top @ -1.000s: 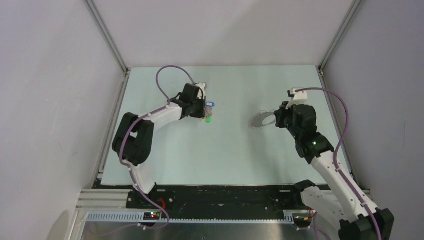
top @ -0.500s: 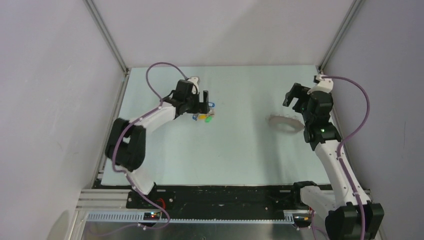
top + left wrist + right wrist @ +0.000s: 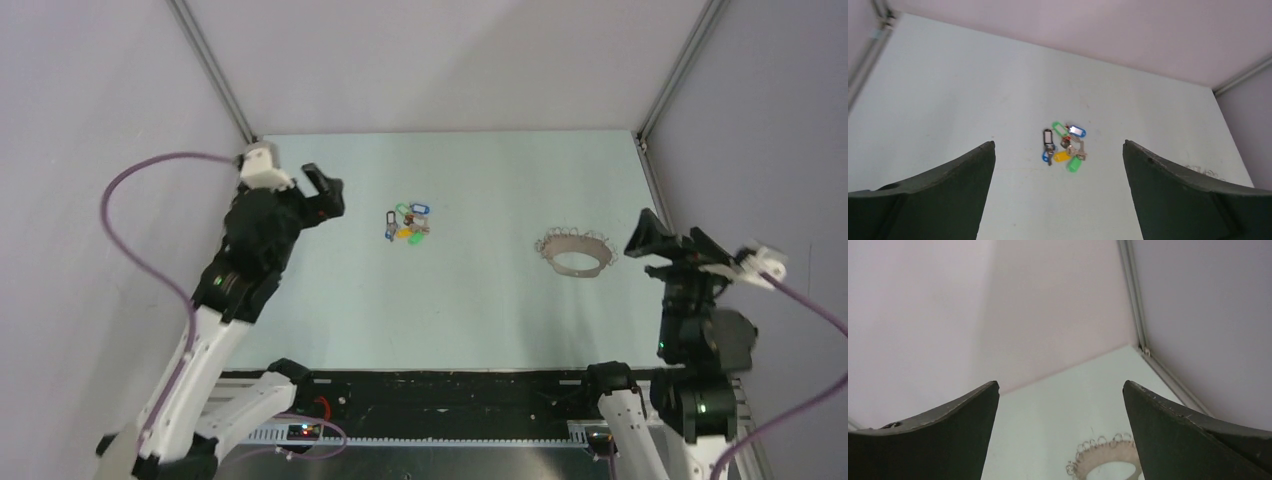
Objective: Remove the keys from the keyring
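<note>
The keys [image 3: 408, 223] lie on the table as a small cluster of blue, green and yellow tags, left of centre. They are apart from the keyring [image 3: 575, 252], a pale oval loop fringed with small metal rings, lying flat to the right. My left gripper [image 3: 322, 192] hangs open above the table's left side, well clear of the keys [image 3: 1064, 146], which show far off between its fingers [image 3: 948, 190]. My right gripper [image 3: 668, 243] is open and raised at the right edge. The keyring [image 3: 1103, 452] lies below and ahead of it, untouched.
The pale green table [image 3: 450, 320] is closed in by plain walls, with metal rails [image 3: 210, 70] running up the two back corners. Purple cables [image 3: 130, 200] loop from both wrists. A black base strip [image 3: 450, 395] runs along the near edge.
Both grippers opened and let go. Both arms pulled back and up toward the table's sides, leaving the keys in a cluster and the keyring flat on the right.
</note>
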